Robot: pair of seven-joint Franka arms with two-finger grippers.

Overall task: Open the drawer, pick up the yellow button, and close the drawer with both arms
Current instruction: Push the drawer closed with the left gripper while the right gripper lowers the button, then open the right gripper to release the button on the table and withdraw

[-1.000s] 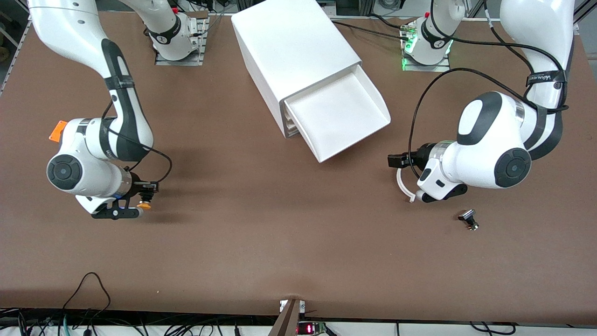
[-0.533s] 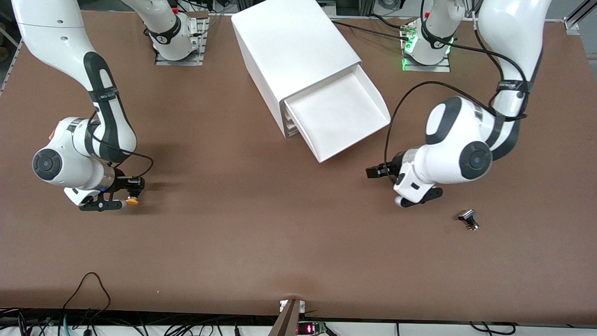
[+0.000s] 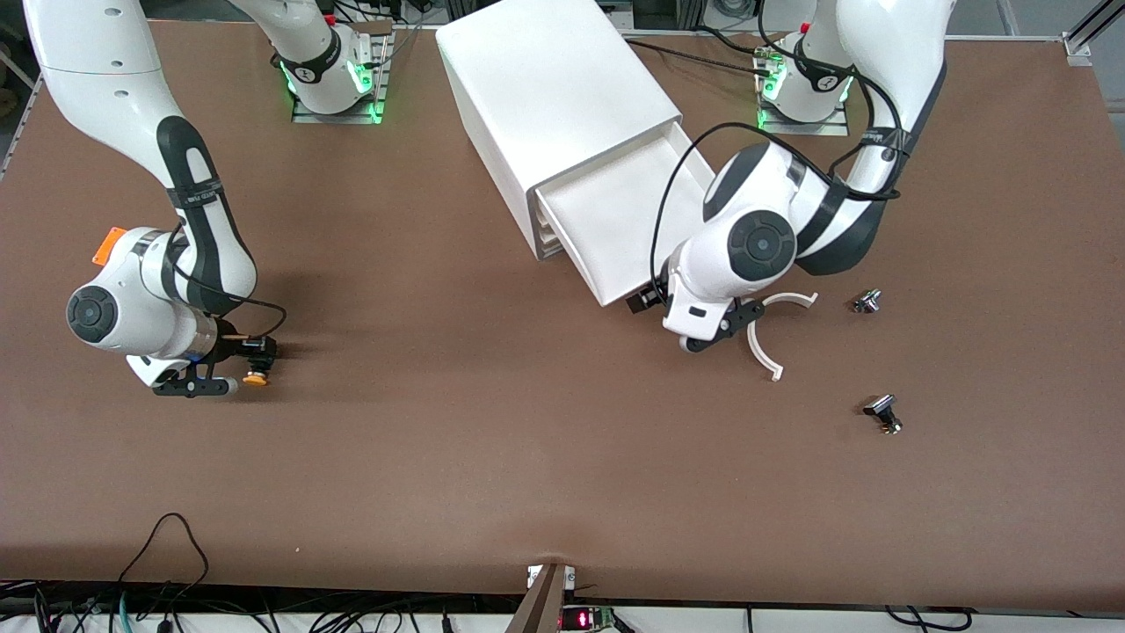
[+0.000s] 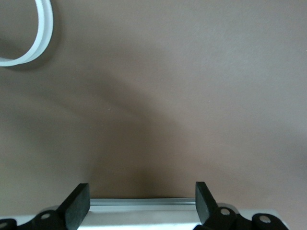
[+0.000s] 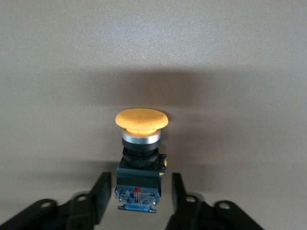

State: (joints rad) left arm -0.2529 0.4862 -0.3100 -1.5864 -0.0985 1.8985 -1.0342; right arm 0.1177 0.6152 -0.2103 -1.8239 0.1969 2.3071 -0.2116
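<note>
A robotics lab bench.
Two white robot arms bolted to a brown table, cables trailing off its edge.

Both arms are glossy white with black joint bands and round dark-grey joint caps. Black cables loop along each forearm. The left gripper and right gripper are black, with flat rectangular fingers.

Left gripper now at open drawer's front corner, shifted from bench spot toward right arm's end; fingers apart. White curved strip and small metal part now uncovered. Right gripper with button shifted toward right arm's end; fingers no longer clamp button.
</note>
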